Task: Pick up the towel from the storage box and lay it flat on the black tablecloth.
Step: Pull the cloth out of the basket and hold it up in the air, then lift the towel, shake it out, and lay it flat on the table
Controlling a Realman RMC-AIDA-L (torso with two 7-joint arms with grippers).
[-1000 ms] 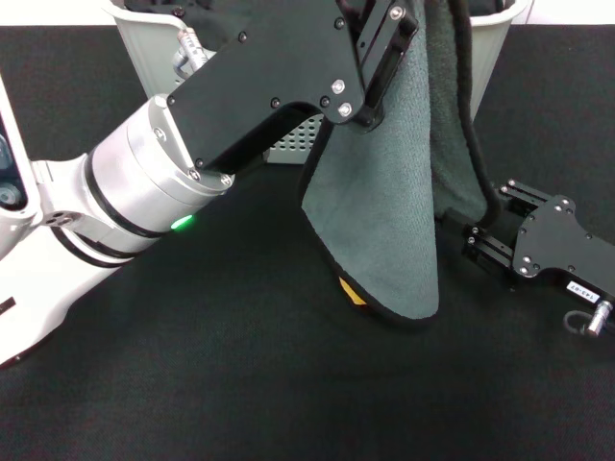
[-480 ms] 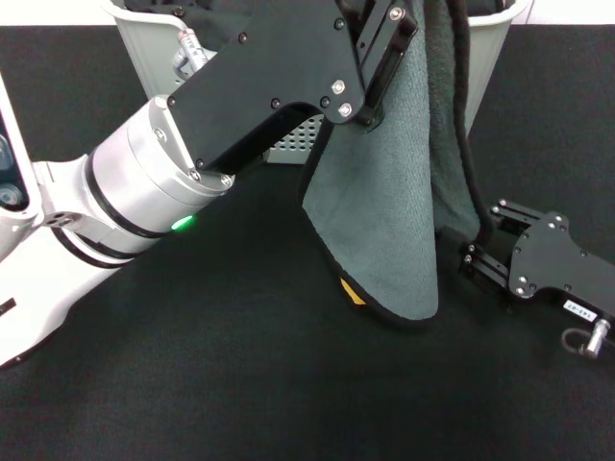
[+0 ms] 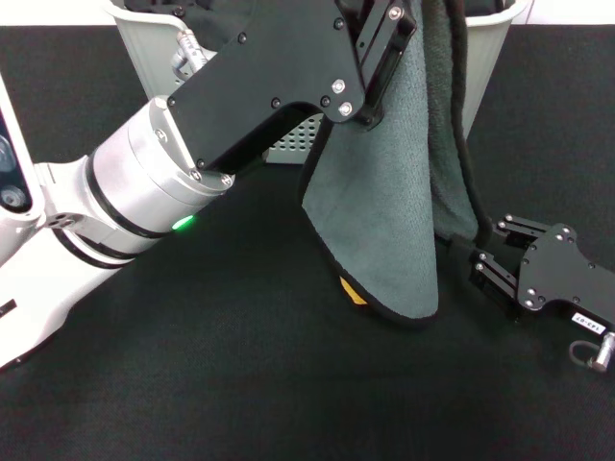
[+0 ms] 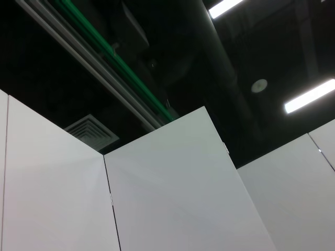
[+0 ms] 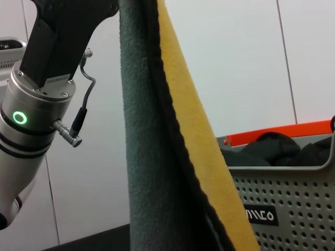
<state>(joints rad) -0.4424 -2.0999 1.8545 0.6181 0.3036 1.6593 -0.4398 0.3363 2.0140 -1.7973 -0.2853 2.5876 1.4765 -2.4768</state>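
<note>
The towel [image 3: 384, 221] hangs in front of the storage box [image 3: 144, 43], grey-green face toward me, with a yellow corner [image 3: 354, 292] peeking out at its lowest tip just above the black tablecloth [image 3: 240, 384]. My left gripper [image 3: 373, 96] is shut on the towel's upper part and holds it up. My right gripper [image 3: 492, 252] sits low on the right, open, its fingers pointing at the towel's lower right edge. The right wrist view shows the towel [image 5: 152, 157] close up, its yellow face [image 5: 201, 151] beside the grey-green one, and the storage box [image 5: 293, 204] behind.
Black cloths [image 5: 277, 149] lie inside the box. The left arm [image 3: 144, 182] crosses the left half of the table. The left wrist view shows only ceiling and white panels [image 4: 172, 193].
My right gripper has shifted slightly toward me and to the right, staying low beside the towel's lower edge. The left arm and the hanging towel have held still.
</note>
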